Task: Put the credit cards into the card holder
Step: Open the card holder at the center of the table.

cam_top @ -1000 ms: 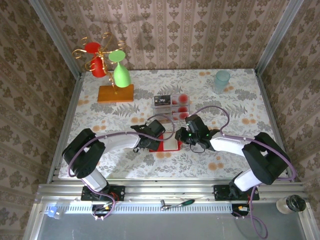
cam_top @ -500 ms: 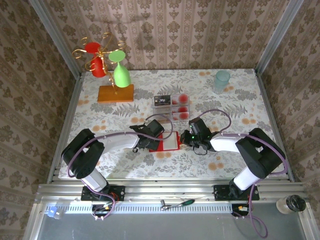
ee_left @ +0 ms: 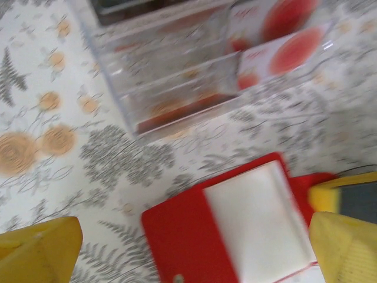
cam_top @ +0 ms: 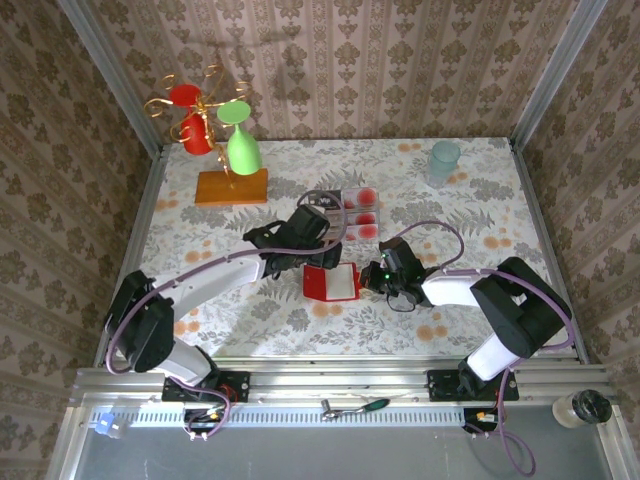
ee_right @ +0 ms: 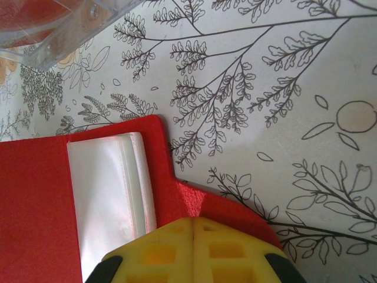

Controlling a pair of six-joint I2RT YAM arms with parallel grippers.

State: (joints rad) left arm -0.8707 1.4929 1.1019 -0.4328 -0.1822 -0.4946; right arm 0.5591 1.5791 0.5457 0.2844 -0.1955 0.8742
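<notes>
My left tool (ee_left: 188, 244), jaws wide apart, is the nearer one to the credit cards (ee_left: 283, 41). They lie at 1 o'clock in the clear tray (ee_left: 165, 76), long edges running 8-to-2, with the tray's walls in the way. The card holder (cam_top: 330, 283) lies open on the bench (cam_top: 470, 200) at 6 o'clock. My right tool (ee_right: 194, 227), fingers together, bears on its red flap.

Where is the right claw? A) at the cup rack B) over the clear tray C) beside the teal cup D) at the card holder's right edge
D: the right claw sits closed against the right edge of the open red card holder, on its flap.
</notes>
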